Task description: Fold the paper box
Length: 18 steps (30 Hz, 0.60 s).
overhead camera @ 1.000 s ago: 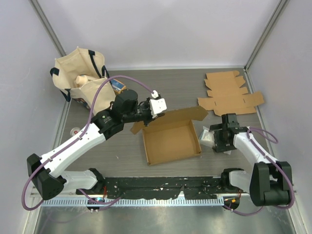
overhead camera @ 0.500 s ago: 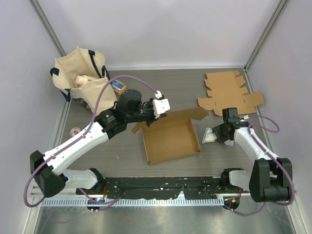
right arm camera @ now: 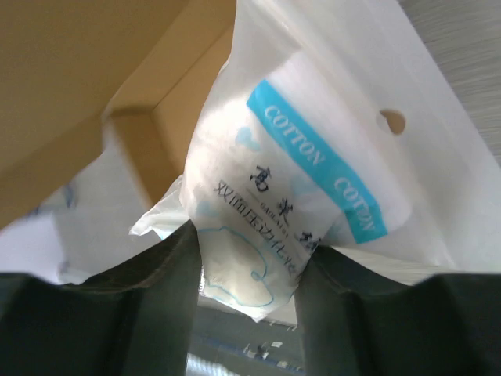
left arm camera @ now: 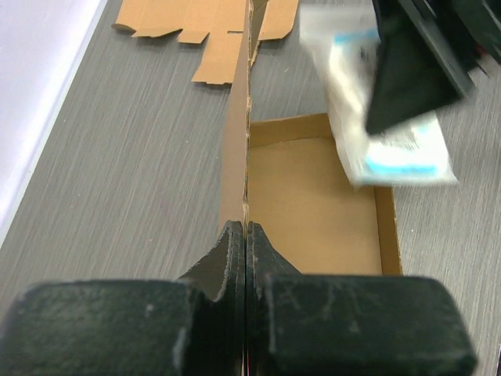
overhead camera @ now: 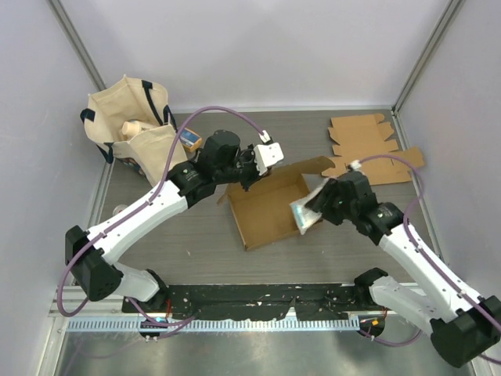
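Top view, paper box (overhead camera: 270, 207): an open tray in the middle of the worktop (overhead camera: 180, 235), sitting skewed, with its lid flap (overhead camera: 301, 168) raised on the far side.
Top view, left gripper (overhead camera: 249, 174): at the middle of the box's far side, on the flap; how the jaws stand cannot be read from here.
Top view, right gripper (overhead camera: 317, 205): above the right wall of the box, carrying a cotton packet (overhead camera: 305, 213) that overhangs the tray.
Top view, surroundings: flat cardboard blanks (overhead camera: 368, 149) at far right and a tote bag (overhead camera: 129, 125) at far left, the blanks right beside the box's flap, only the bag well apart.
Left wrist view, jaws: pressed together on the edge of the lid flap, which stands upright and runs away from the camera.
Left wrist view, tray: bare brown floor lies right of the flap; the packet and the dark right gripper hang over its far right part, blurred.
Right wrist view, jaws: clamped on the packet's lower end, one finger (right arm camera: 156, 305) on either side; clear film with a blue COTTON band bulges beyond them.
Right wrist view, box: a cardboard wall and corner sit just left of the packet; I cannot tell whether they touch.
Risk, snag: the slack film may catch the right wall on the way down and shove the light tray.
Risk, flap: the pinch on one edge is thin, so a push from the other arm may slip or crease it.
Risk, drop: if released too far right, the packet lands astride the wall instead of inside.
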Motion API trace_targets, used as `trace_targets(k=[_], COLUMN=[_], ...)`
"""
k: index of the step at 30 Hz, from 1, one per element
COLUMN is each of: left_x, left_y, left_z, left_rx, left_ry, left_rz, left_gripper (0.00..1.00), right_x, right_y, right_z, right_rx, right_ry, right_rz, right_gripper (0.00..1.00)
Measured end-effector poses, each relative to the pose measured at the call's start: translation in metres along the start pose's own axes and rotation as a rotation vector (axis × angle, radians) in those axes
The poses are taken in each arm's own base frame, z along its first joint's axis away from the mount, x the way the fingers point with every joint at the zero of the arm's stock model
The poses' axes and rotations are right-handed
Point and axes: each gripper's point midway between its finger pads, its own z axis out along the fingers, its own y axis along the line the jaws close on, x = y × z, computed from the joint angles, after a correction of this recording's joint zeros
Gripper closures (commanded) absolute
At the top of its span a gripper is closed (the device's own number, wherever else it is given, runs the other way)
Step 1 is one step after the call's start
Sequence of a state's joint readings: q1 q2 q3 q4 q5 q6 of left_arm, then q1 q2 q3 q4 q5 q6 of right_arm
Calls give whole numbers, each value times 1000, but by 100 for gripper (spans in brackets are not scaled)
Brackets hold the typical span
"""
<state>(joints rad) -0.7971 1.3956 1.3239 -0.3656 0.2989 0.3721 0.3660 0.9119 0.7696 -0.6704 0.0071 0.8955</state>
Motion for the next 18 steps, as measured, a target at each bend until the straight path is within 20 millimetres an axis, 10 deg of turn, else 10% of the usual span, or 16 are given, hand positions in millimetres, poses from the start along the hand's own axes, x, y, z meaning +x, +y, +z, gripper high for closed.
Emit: trace_targets(k=[2, 8, 18], left_x=[-1, -1, 6], left_y=[3, 0, -5], left_z=[-1, -4, -12], left_rx=[0, 41, 93], left_ry=[7, 7, 24], left_rz=[-5, -41, -80], left_gripper=[100, 100, 100], right_x=[25, 39, -40], right_y=[35, 91, 58], right_z=[-8, 4, -33], right_rx=[-136, -335, -249], right_ry=[54, 29, -380], right_rz=[-89, -234, -405], right_gripper=[13, 11, 18])
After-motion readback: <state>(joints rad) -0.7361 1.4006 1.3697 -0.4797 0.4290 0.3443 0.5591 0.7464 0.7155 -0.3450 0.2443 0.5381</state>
